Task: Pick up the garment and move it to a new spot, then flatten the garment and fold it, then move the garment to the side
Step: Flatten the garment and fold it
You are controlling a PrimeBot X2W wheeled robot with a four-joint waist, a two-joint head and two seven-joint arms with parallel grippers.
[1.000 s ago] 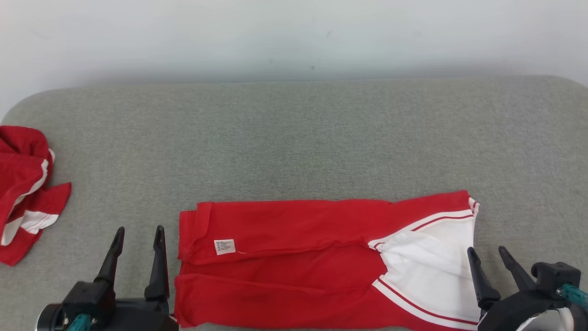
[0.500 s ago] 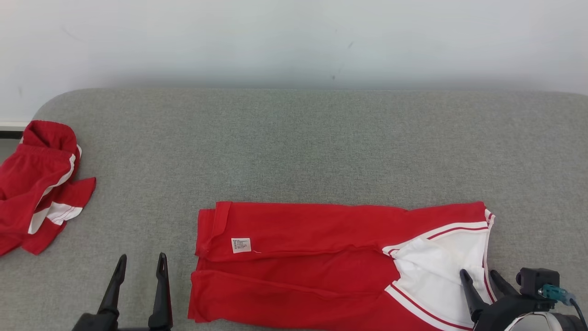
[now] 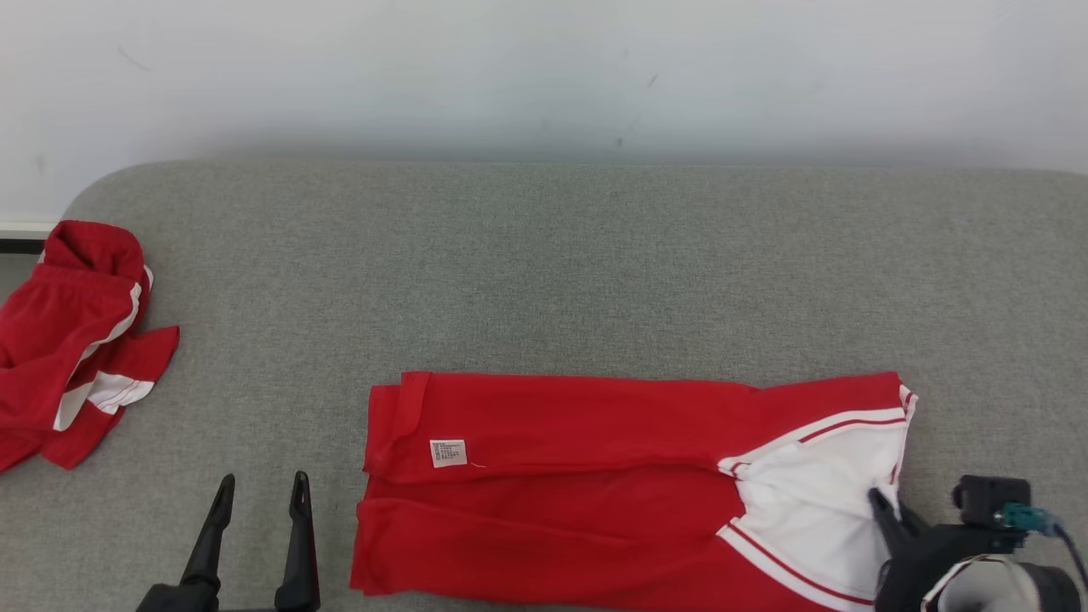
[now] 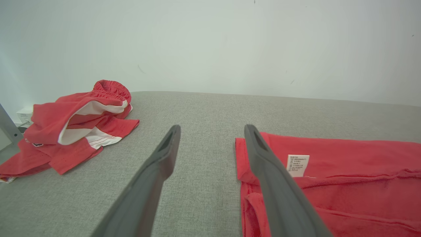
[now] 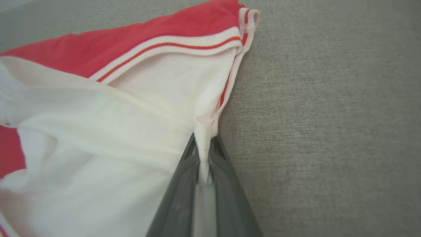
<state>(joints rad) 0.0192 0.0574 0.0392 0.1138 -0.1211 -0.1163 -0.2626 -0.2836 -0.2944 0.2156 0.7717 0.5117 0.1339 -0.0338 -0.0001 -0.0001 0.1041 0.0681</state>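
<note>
Far left: a second red-and-white garment (image 3: pixel 72 340) lies bunched at the edge of the grey fabric-covered counter (image 3: pixel 544 272), well apart from the work and no part of the step in hand. Lower left: the left gripper (image 3: pixel 262 480) hovers just beside the left end of the garment (image 3: pixel 578 476), jaws spread wide and empty, touching no cloth. Centre to right: the garment lies along the near part of the counter as a long, flat band, with overlapping red layers and an inside label (image 3: pixel 448 453) facing up. On that evidence, I judge the relocation and flattening complete and a lengthwise fold already in place. Right end: the white panel (image 3: pixel 807 493) with its red-striped trim is somewhat rumpled rather than smooth. Lower right: the right gripper (image 3: pixel 884 501) is at that end; the right wrist view shows its jaws clenched on a thin pinch of white cloth at the garment's edge. The pinched cloth is not yet lifted clear of the counter. Outstanding, in my assessment: at least one crosswise fold, probably carrying the right end toward the left, followed by moving the folded garment to the side. Neither has begun.
</note>
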